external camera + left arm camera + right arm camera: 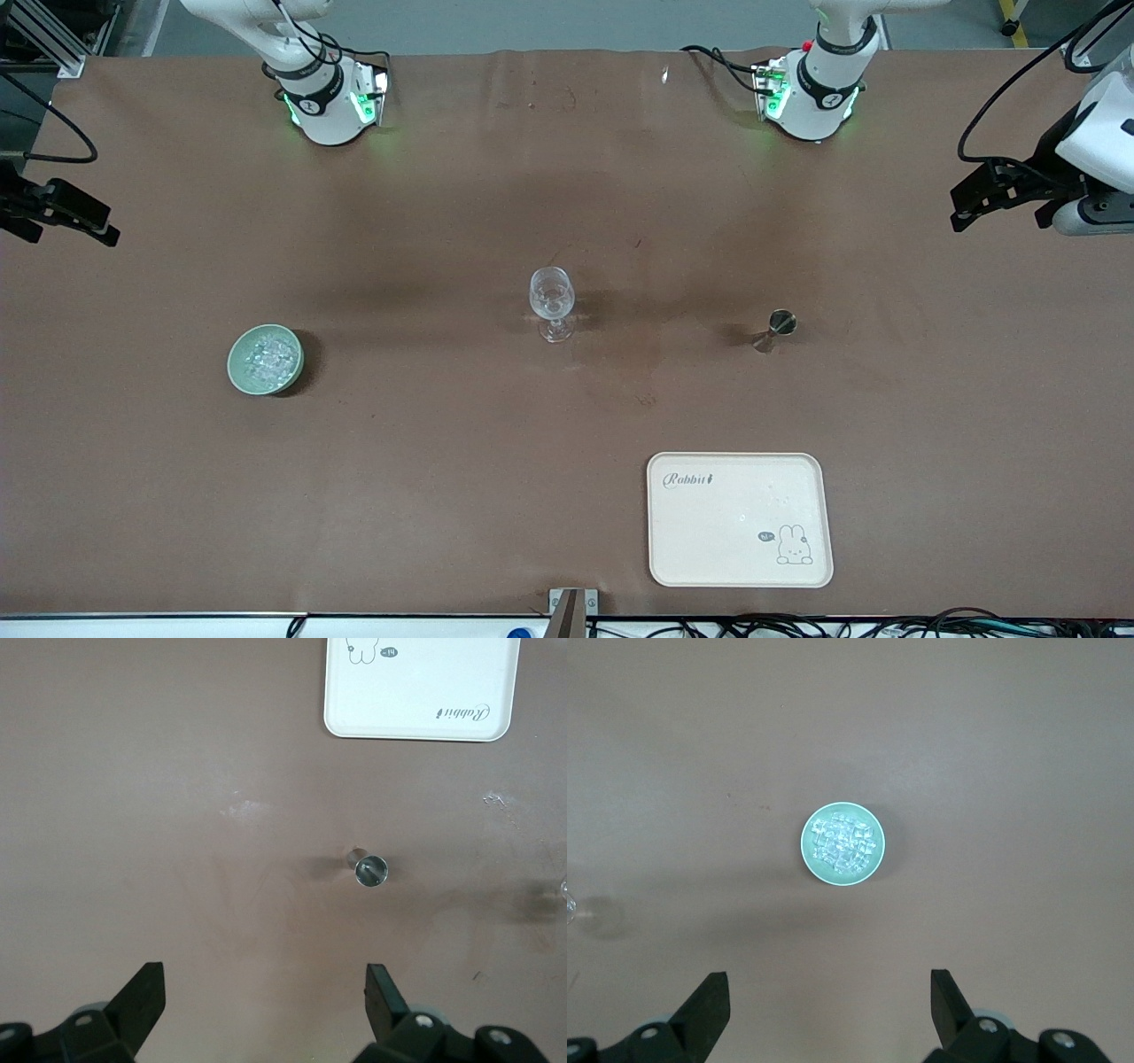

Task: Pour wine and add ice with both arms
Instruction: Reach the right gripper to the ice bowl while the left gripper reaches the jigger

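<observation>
A clear stemmed wine glass [552, 301] stands upright at the table's middle. A small metal jigger [777, 328] stands toward the left arm's end; it also shows in the left wrist view [371, 870]. A green bowl [233, 365] toward the right arm's end holds the ice [266, 356], clear glittering chunks; the right wrist view shows the bowl [808, 837] and the ice [842, 843]. My left gripper [264, 979] is open and empty, high over the table's edge [966, 211]. My right gripper [830, 985] is open and empty, high at the other end [97, 229].
A white tray [709, 532] with a rabbit print lies empty near the front camera, nearer than the jigger; it shows in the left wrist view [421, 709]. Brown cloth covers the table. Black cables hang beside both arms.
</observation>
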### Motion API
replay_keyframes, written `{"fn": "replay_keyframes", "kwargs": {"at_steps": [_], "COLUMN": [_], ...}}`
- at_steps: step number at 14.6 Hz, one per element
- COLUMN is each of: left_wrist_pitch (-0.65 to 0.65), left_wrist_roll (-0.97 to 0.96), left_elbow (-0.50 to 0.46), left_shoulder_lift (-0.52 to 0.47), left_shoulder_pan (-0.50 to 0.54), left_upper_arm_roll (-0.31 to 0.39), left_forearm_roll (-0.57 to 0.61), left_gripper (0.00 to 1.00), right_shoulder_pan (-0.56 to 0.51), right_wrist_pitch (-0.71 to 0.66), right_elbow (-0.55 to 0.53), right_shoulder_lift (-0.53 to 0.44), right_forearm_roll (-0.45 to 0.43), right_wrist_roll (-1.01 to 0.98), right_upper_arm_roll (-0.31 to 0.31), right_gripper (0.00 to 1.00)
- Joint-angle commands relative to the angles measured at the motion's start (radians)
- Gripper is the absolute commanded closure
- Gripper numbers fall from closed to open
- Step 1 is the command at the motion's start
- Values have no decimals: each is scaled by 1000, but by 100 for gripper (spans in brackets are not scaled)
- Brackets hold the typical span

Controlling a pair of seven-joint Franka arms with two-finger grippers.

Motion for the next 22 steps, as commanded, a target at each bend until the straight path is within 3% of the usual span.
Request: {"fn": "replay_keyframes", "kwargs": {"at_steps": [1,10,14,19,22], "left_wrist_pitch": [-12,5,27,19,28], "left_wrist_roll": [-13,109,59,-2,-128], "left_elbow": [21,54,54,57,55], "left_shoulder_lift": [6,67,113,232,301], "left_shoulder_pan": [3,20,64,93,122], "left_upper_arm_roll": [-7,17,40,42,42], "left_forearm_roll": [-16,0,-56,-84,-193], "left_gripper": [0,0,0,0,1], "right_shoulder_pan": [-2,-2,-5,-16,-24], "right_wrist_pitch": [6,13,137,250,318], "right_elbow": [-12,-15,-103,-166,-165], "right_shoulder_lift": [-8,-7,7,138,235], "right_forearm_roll": [7,7,7,7,10], "right_wrist_roll": [-2,-2,-2,7,7], "right_upper_arm_roll": [1,1,1,1,1], "right_gripper": [0,0,0,3,1]}}
